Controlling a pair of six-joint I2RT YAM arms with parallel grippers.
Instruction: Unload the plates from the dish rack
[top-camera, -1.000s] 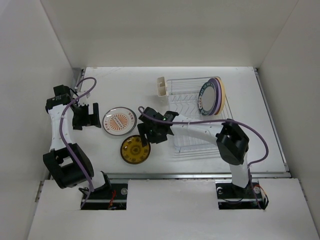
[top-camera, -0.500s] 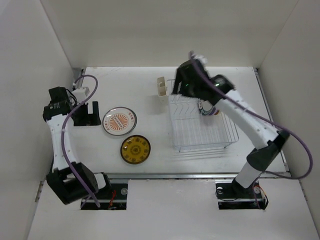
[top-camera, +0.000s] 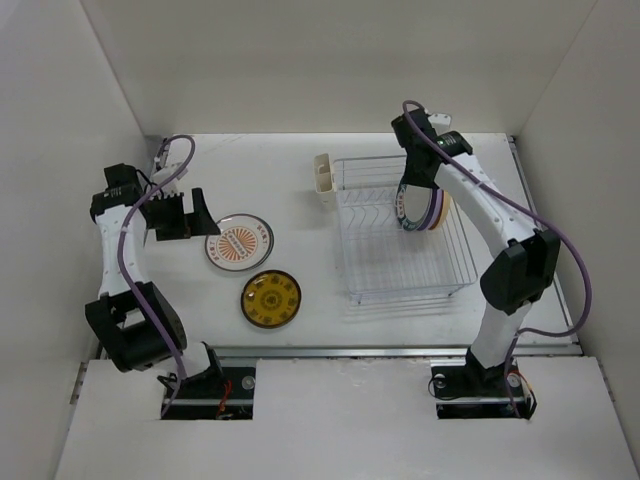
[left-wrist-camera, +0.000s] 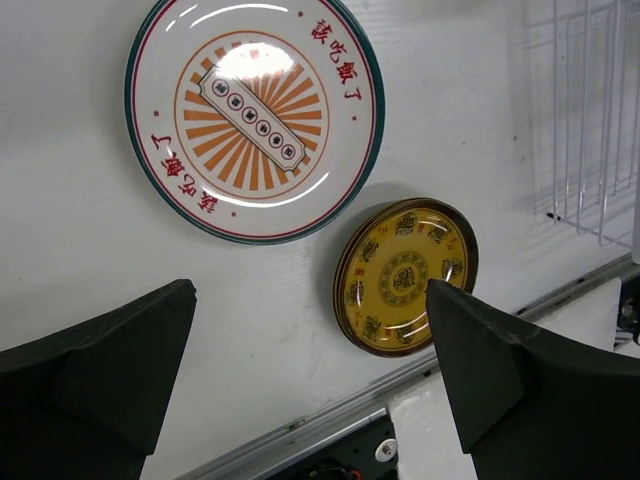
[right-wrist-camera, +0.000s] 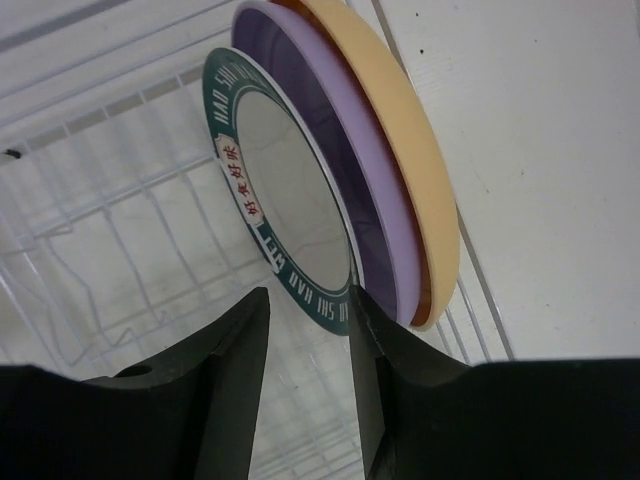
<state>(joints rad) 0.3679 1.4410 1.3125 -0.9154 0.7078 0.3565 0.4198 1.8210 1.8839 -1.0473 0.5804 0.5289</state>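
Plates: three stand upright in the rack (top-camera: 400, 265), at least three lie flat on the table (top-camera: 290, 180).

Top view: teal-rimmed plate (top-camera: 406, 200), lavender plate (top-camera: 432, 208) and tan plate (top-camera: 444, 205) are packed together at the rack's far right. Orange-centred plate (top-camera: 239, 241) and stacked yellow plates (top-camera: 270, 298) sit left, well apart from the rack. Right gripper (top-camera: 415, 185) is at the trio; left gripper (top-camera: 185, 215) hovers beside the orange-centred plate.

Left wrist: fingers spread wide, nothing held.

Right wrist: fingers apart, straddling the teal-rimmed plate's lower rim, not clamped that I can see.

I judge we're grasping another plate. Next I close on the rim and lift straight up past the prongs. Lavender plate crowds right behind. Utensil cup (top-camera: 323, 172) at the rack's corner is no obstacle.
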